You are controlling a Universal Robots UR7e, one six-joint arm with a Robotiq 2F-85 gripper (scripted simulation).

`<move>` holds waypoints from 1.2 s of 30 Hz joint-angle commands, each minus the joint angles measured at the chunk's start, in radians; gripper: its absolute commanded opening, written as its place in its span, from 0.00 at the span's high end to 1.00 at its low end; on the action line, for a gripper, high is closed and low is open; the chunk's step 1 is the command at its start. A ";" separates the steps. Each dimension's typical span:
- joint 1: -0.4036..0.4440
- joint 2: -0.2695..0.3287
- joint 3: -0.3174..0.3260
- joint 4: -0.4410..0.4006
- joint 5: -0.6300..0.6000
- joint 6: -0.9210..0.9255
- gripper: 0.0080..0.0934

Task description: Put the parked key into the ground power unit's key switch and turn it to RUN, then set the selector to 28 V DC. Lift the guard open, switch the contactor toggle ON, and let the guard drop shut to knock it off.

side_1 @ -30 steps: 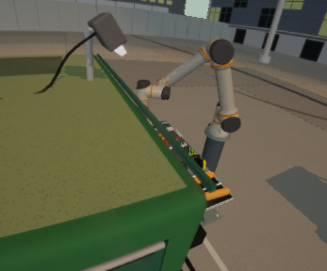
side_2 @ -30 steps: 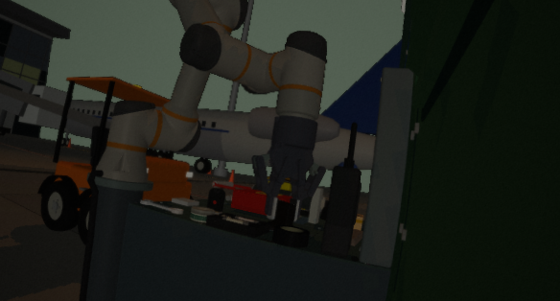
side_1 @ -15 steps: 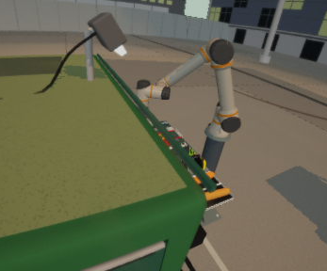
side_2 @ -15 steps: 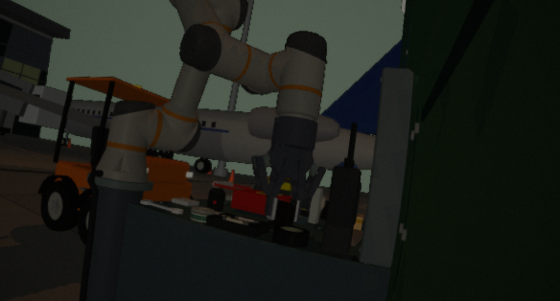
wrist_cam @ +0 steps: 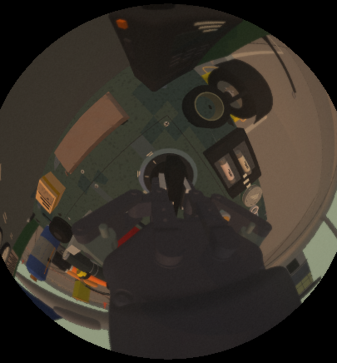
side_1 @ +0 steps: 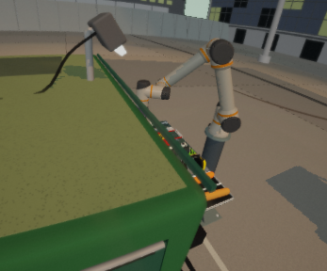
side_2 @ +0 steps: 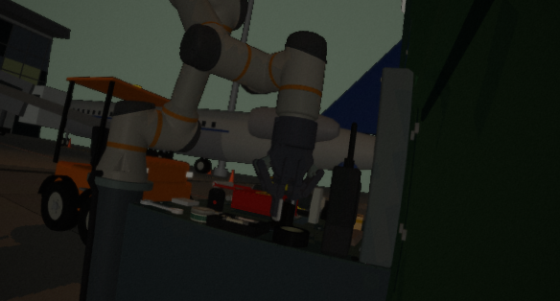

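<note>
The selector knob (wrist_cam: 172, 177) is partly hidden between my fingers; it is a dark pointer handle inside a grey ringed dial (wrist_cam: 168, 171) at the middle of the green panel, and my gripper (wrist_cam: 174, 185) (side_2: 285, 197) stands straight over it, closed around the handle. The red guard (wrist_cam: 128, 236) shows only as a sliver under my left finger. In the side camera the panel (side_1: 182, 148) is mostly hidden behind the unit's green top.
Behind the dial stands a black box (wrist_cam: 165, 41) with an orange lamp. A loose black ring (wrist_cam: 209, 107) and a large black wheel (wrist_cam: 244, 89) sit to the right, above a twin-meter block (wrist_cam: 234, 164). A tan plate (wrist_cam: 90, 131) and an orange label (wrist_cam: 49, 193) lie left.
</note>
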 commanded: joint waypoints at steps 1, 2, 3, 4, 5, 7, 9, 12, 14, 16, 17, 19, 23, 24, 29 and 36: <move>0.000 0.000 0.000 -0.001 0.000 0.000 0.92; 0.000 0.000 0.000 -0.001 0.000 0.000 0.95; 0.000 0.000 0.000 -0.001 0.000 0.000 0.97; 0.000 0.000 0.000 -0.001 0.000 0.000 0.99; 0.000 0.000 0.000 -0.001 0.000 0.000 1.00; 0.000 0.000 0.000 -0.001 0.000 0.000 1.00; 0.000 0.000 0.000 -0.001 0.000 0.007 1.00; 0.000 0.000 0.000 -0.001 0.000 0.049 1.00; 0.000 0.000 0.000 -0.001 0.000 0.102 1.00; 0.000 0.000 0.000 -0.001 0.000 0.175 1.00; 0.000 0.000 0.000 -0.001 0.000 0.218 1.00; 0.000 0.000 0.000 -0.001 0.000 0.312 1.00; 0.000 0.000 0.000 -0.001 0.000 0.510 1.00; 0.000 0.000 0.000 -0.001 0.000 0.557 1.00; 0.000 0.000 0.000 -0.001 0.000 0.731 1.00; 0.000 0.000 0.000 -0.001 0.000 0.785 1.00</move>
